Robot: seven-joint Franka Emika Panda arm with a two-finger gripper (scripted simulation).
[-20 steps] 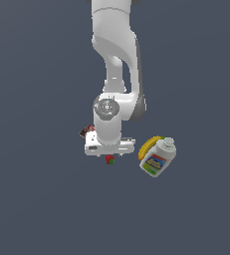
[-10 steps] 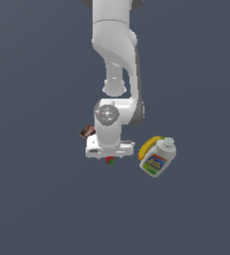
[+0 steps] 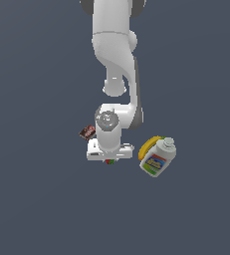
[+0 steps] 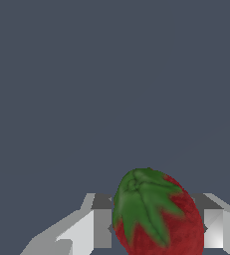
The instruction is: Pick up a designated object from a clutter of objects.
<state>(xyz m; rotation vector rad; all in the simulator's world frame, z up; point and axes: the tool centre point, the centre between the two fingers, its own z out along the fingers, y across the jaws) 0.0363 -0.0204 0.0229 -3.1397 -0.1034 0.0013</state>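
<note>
I am down low over the table (image 3: 37, 199), my wrist directly above the strawberry (image 4: 156, 214), which in the wrist view sits right between my two fingers (image 4: 94, 226), its green leafy cap turned toward the camera. From the exterior view only a sliver of red and green shows under my hand, at the near edge of it. My jaws stand on either side of the berry and look as if they are touching or nearly touching it, but I cannot tell whether they are truly clamped on it or just bracketing it. The rest of the clutter lies apart: the brown-red packet (image 3: 87, 132) just beyond my hand on the exterior view's left, the banana (image 3: 149, 144) and the white bottle (image 3: 158, 158) together on the exterior view's right. As I judge it, the approach and descent are done; what remains is a firm squeeze, if not yet made, and the lift clear of the table.
</note>
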